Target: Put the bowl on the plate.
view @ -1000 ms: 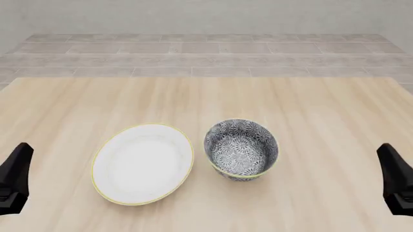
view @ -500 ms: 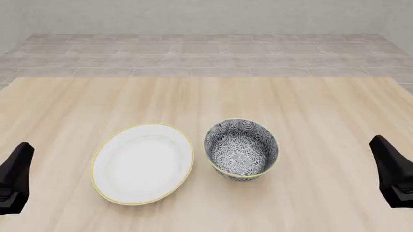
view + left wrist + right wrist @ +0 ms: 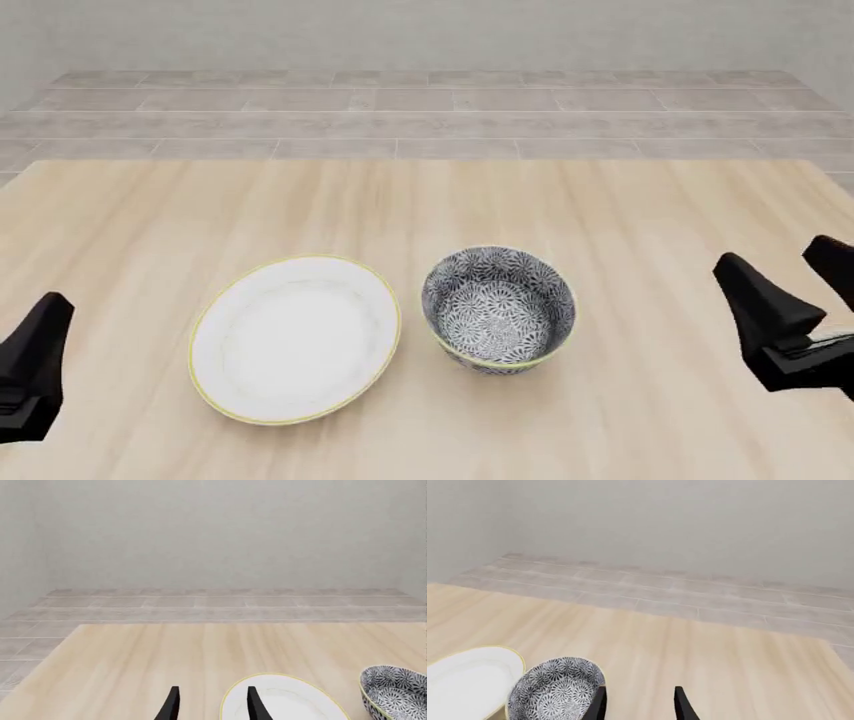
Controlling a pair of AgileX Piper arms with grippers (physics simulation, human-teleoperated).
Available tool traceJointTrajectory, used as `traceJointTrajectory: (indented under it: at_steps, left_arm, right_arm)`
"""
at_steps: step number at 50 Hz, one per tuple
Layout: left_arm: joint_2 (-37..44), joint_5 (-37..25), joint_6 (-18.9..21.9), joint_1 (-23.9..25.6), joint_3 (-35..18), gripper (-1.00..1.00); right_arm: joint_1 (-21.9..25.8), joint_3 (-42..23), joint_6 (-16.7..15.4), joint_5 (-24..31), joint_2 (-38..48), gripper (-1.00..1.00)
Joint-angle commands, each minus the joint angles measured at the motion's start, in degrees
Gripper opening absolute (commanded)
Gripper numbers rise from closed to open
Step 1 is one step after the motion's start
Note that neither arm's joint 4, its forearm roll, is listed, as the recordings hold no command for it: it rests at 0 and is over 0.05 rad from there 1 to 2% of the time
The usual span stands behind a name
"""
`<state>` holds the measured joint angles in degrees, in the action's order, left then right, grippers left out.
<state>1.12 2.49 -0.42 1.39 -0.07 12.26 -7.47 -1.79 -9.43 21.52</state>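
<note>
On the table [image 3: 427, 200], broad pale wood, both task things standing in the near middle. Just beside the bowl, on the left arm's side: the plate [image 3: 295, 338], white with a thin yellow edge, bare, nothing on it. Bowl [image 3: 498, 308] upright on the wood, blue-grey floral inside and out, close to the plate's rim but apart from it, not resting on it.

Well to the right of the bowl: right tool [image 3: 791, 295], fingers parted with a clear gap, holding nothing, pointed across toward the bowl from that side. Through its own wrist camera, two dark fingertips spread with bare wood between, bowl just off to one side of them. Far on the other side, beyond the plate: left tool [image 3: 30, 368], only a dark sliver at the frame edge in the front view; wrist camera shows its fingertips [image 3: 173, 707] parted as well, empty, with the plate's rim showing between and past them.

Progress, by the look of it: nothing done yet. Reach, grip on the bowl's rim, lift, carry over and set-down on the plate all left to do.
</note>
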Motion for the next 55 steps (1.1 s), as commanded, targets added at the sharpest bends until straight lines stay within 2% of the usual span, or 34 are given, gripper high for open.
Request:
traceJointTrajectory:
  at_steps: [1,16,28,55]
  left_arm:
    - [0.1,0.2,-0.1,0.2,0.0,1.0]
    - [0.1,0.3,0.3,0.3,0.0,1.0]
    - [0.0,0.3,0.6,0.7,0.0,1.0]
    - [0.4,0.8,1.0,0.9,0.0,1.0]
  right_arm:
    - [3.0,-1.5,-0.3,-4.4,8.4,1.0]
    - [7.0,-5.3,-0.2,-8.2,19.8,1.0]
    - [9.2,-8.6,0.6,-9.3,27.1,1.0]
    - [11.3,-13.7,0.1,-9.9,36.9,1.0]
